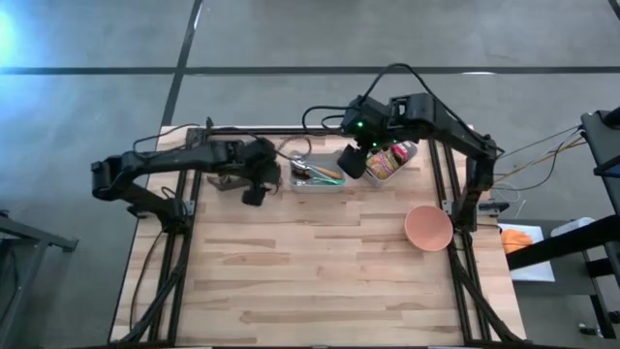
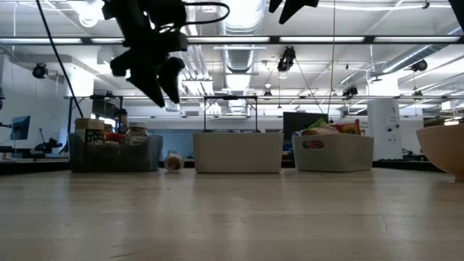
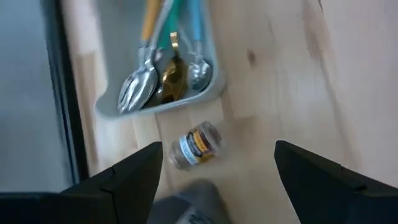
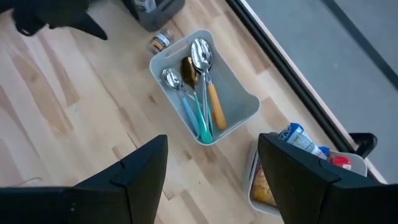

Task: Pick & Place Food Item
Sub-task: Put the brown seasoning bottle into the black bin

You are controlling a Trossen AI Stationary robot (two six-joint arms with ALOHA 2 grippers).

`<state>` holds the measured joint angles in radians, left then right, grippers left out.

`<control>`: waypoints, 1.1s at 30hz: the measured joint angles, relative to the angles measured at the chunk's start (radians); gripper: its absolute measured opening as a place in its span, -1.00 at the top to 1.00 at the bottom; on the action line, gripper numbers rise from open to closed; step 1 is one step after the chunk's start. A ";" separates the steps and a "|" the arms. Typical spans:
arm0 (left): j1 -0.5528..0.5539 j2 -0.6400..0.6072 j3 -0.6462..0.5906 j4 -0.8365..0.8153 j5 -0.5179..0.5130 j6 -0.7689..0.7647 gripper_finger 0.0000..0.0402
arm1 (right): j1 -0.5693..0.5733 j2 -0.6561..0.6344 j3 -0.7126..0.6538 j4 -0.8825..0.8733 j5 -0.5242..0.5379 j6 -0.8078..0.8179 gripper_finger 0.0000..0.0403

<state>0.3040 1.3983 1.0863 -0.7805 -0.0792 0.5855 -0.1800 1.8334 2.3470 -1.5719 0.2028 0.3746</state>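
A small jar (image 3: 196, 144) with a yellow and blue label lies on its side on the wooden table, between a dark bin (image 2: 116, 148) and a grey cutlery bin (image 3: 161, 62); it also shows in the low view (image 2: 172, 161). My left gripper (image 3: 217, 149) hangs open above the jar and touches nothing, fingers slanting down; the low view shows it well clear of the table (image 2: 163, 83). My right gripper (image 4: 212, 140) is open and empty, high over the table by the cutlery bin (image 4: 205, 93) and a white bin of food packets (image 4: 292, 168).
The cutlery bin (image 1: 315, 176) holds spoons and a fork. The food bin (image 1: 387, 160) stands to its right, the dark bin of jars under my left arm. A pink bowl (image 1: 428, 228) sits near the right edge. The near half of the table (image 1: 310, 281) is bare wood.
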 joint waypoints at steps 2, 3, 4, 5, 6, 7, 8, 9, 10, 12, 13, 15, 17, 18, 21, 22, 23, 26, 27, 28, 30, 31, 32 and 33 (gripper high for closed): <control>-0.001 0.028 -0.001 0.010 -0.006 0.123 -0.55 | 0.005 -0.007 -0.001 0.000 0.000 -0.008 -0.22; -0.001 0.044 -0.004 0.022 -0.015 0.176 -0.55 | 0.011 -0.008 -0.002 0.000 0.000 -0.013 -0.22; -0.001 0.061 -0.007 0.029 -0.025 0.224 -0.55 | 0.016 -0.010 -0.002 0.000 0.001 -0.013 -0.22; -0.001 0.080 -0.009 0.037 -0.039 0.269 -0.55 | 0.021 -0.014 -0.002 0.000 0.001 -0.013 -0.22; -0.001 0.099 -0.011 0.050 -0.051 0.307 -0.55 | 0.028 -0.015 -0.002 0.001 0.002 -0.013 -0.22; -0.001 0.119 -0.011 0.063 -0.061 0.345 -0.55 | 0.034 -0.018 -0.002 0.000 0.001 -0.013 -0.22; -0.001 0.137 -0.011 0.078 -0.064 0.383 -0.55 | 0.040 -0.020 -0.002 0.001 0.001 -0.013 -0.22; -0.001 0.157 -0.011 0.087 -0.066 0.417 -0.55 | 0.048 -0.023 -0.002 0.001 0.001 -0.013 -0.22; -0.001 0.177 -0.011 0.095 -0.073 0.447 -0.55 | 0.054 -0.025 -0.002 0.000 0.002 -0.013 -0.22; -0.001 0.211 -0.011 0.103 -0.087 0.506 -0.55 | 0.068 -0.029 -0.002 0.000 0.001 -0.011 -0.22; -0.001 0.227 -0.011 0.100 -0.090 0.531 -0.55 | 0.075 -0.031 -0.002 0.000 0.001 -0.009 -0.22; -0.001 0.255 -0.011 0.094 -0.094 0.562 -0.56 | 0.088 -0.034 -0.002 0.000 -0.001 -0.007 -0.22; -0.001 0.278 -0.011 0.094 -0.094 0.584 -0.55 | 0.100 -0.037 -0.002 0.001 -0.001 0.001 -0.22; -0.001 0.289 -0.011 0.093 -0.094 0.600 -0.56 | 0.105 -0.039 -0.002 0.001 -0.002 0.008 -0.22; -0.001 0.308 -0.011 0.093 -0.103 0.668 -0.56 | 0.117 -0.044 -0.002 0.001 -0.001 0.017 -0.22; 0.000 0.312 -0.011 0.093 -0.109 0.690 -0.56 | 0.121 -0.045 -0.002 0.001 -0.001 0.018 -0.22; 0.001 0.316 -0.011 0.094 -0.112 0.713 -0.56 | 0.125 -0.045 -0.002 0.001 -0.001 0.018 -0.22; 0.014 0.325 -0.011 0.096 -0.113 0.763 -0.56 | 0.138 -0.046 -0.002 0.001 -0.001 0.018 -0.22; 0.021 0.328 -0.011 0.097 -0.113 0.779 -0.56 | 0.142 -0.046 -0.002 0.001 -0.001 0.018 -0.22; 0.030 0.331 -0.012 0.099 -0.113 0.795 -0.56 | 0.145 -0.046 -0.002 0.001 -0.001 0.018 -0.22; 0.046 0.339 -0.012 0.114 -0.114 0.826 -0.56 | 0.148 -0.046 -0.002 0.001 -0.001 0.018 -0.22; 0.055 0.342 -0.012 0.123 -0.115 0.838 -0.56 | 0.149 -0.046 -0.002 0.001 -0.001 0.018 -0.22; 0.063 0.342 -0.013 0.135 -0.115 0.846 -0.56 | 0.150 -0.046 -0.002 0.001 -0.001 0.018 -0.22; 0.070 0.342 -0.013 0.151 -0.115 0.853 -0.56 | 0.150 -0.046 -0.002 0.001 -0.001 0.017 -0.22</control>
<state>0.3741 1.7402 1.0736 -0.6295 -0.1938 1.4390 -0.0299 1.7870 2.3447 -1.5711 0.2020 0.3920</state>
